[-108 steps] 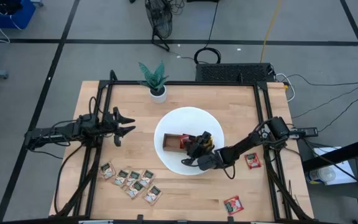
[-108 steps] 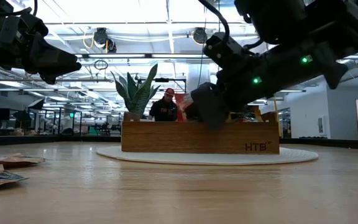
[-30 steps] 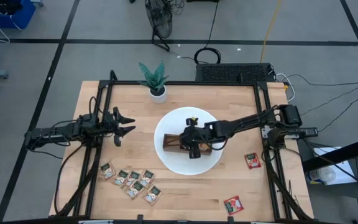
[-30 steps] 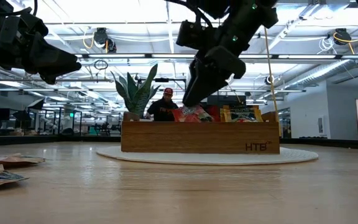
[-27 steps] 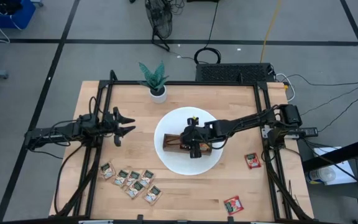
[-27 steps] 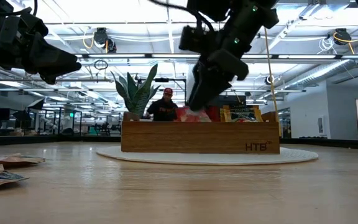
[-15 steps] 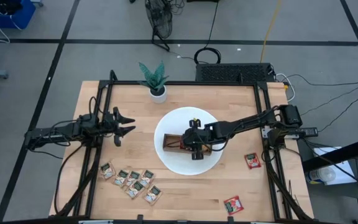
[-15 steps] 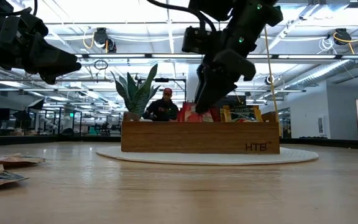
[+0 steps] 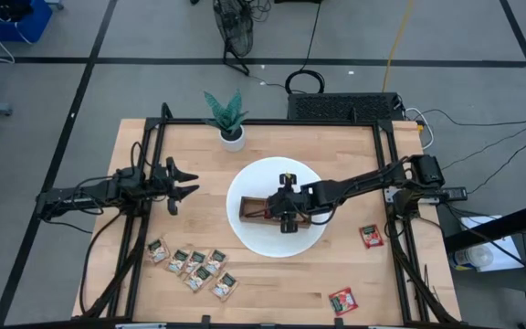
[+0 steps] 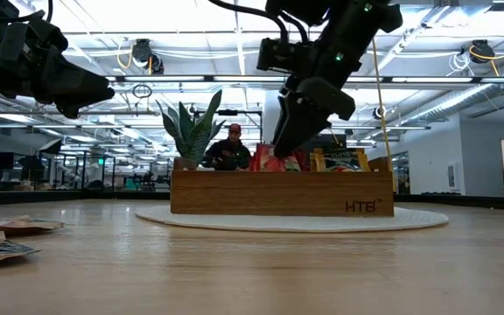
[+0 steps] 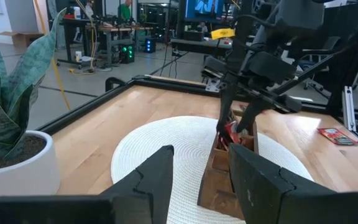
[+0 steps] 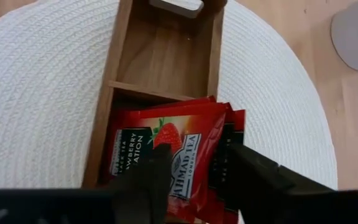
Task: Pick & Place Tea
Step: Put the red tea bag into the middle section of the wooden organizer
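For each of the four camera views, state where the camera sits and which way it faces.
High view: overhead, facing down; both arms, wooden tray.
Low view: table height, facing across; right gripper over the tray.
Left wrist view: on the left arm, facing the tray; own fingers.
Right wrist view: above the tray, facing down on red tea sachets.
All four share the tray.

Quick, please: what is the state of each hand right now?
Left hand: open, empty, beside the table's left edge.
Right hand: open over the red tea sachets, gripping nothing.

Right gripper (image 9: pixel 286 219) reaches to mid-table, fingers apart; left gripper (image 9: pixel 188 180) waits, open
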You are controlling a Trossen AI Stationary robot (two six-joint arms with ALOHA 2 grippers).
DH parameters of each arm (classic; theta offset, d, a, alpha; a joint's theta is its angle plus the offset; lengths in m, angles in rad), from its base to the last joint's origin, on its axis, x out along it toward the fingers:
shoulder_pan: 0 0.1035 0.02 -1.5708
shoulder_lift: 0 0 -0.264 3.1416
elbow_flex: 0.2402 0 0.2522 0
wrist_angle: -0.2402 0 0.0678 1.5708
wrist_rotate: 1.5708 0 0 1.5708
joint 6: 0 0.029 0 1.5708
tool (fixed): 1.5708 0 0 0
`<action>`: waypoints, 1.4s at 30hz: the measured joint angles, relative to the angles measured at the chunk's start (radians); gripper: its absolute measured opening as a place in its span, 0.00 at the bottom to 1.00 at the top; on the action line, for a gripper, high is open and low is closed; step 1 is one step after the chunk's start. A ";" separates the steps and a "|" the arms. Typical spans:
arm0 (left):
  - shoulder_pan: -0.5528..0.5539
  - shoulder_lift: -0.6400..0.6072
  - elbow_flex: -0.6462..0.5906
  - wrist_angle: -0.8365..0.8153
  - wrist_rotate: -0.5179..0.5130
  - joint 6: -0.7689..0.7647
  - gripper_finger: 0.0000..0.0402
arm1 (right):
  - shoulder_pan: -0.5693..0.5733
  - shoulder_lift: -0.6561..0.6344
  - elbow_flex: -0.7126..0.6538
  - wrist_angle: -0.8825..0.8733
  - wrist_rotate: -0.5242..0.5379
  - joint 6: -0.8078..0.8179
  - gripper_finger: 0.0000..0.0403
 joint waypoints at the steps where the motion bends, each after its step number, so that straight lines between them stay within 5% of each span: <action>1: 0.000 0.000 0.000 0.000 0.000 0.000 0.39 | 0.003 0.000 0.000 0.000 0.000 0.000 0.38; 12: 0.000 0.000 0.000 0.000 0.000 0.000 0.39 | 0.003 -0.022 -0.002 -0.030 0.003 0.004 0.59; 17: 0.000 0.000 0.000 0.000 0.000 0.000 0.39 | 0.015 -0.112 -0.001 -0.195 -0.049 0.136 0.64; 24: 0.000 0.000 0.000 0.000 0.000 0.000 0.39 | 0.060 -0.242 0.000 -0.552 -0.280 0.567 0.64; 31: 0.000 0.000 0.000 0.000 0.000 0.000 0.39 | 0.192 -0.266 -0.002 -0.956 -0.286 1.063 0.61; 42: 0.000 0.000 0.000 0.000 0.000 0.000 0.39 | 0.338 -0.269 -0.224 -0.934 -0.378 1.446 0.61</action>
